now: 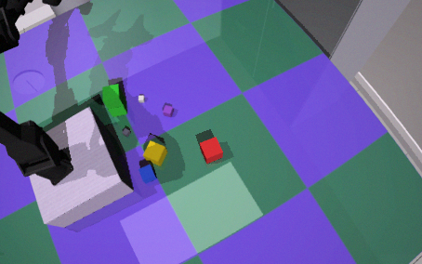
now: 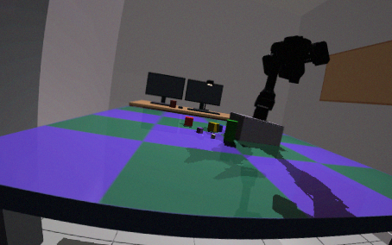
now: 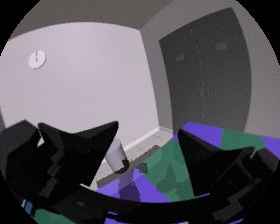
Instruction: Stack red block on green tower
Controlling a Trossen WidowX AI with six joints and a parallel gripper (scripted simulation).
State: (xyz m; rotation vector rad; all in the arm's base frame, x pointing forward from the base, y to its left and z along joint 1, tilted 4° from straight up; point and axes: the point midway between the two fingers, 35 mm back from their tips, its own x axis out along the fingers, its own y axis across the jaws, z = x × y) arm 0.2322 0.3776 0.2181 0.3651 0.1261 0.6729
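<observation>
Altogether: one red block, one green tower, jaws spread wide.

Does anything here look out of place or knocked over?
Nothing looks toppled. The tall green tower stands upright beside the large pale grey box; the red cube sits apart on the table. The yellow cube lies rotated against the others. The open gripper holds nothing.

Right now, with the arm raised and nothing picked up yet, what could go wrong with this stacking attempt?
1. The green tower stands tight against the big grey box, so a descending arm could clip the box or tip the tower.
2. The yellow block and blue block lie between the box and the red block; a low carry might knock them.
3. The open pincer faces the wall, needing a large reorientation.
</observation>
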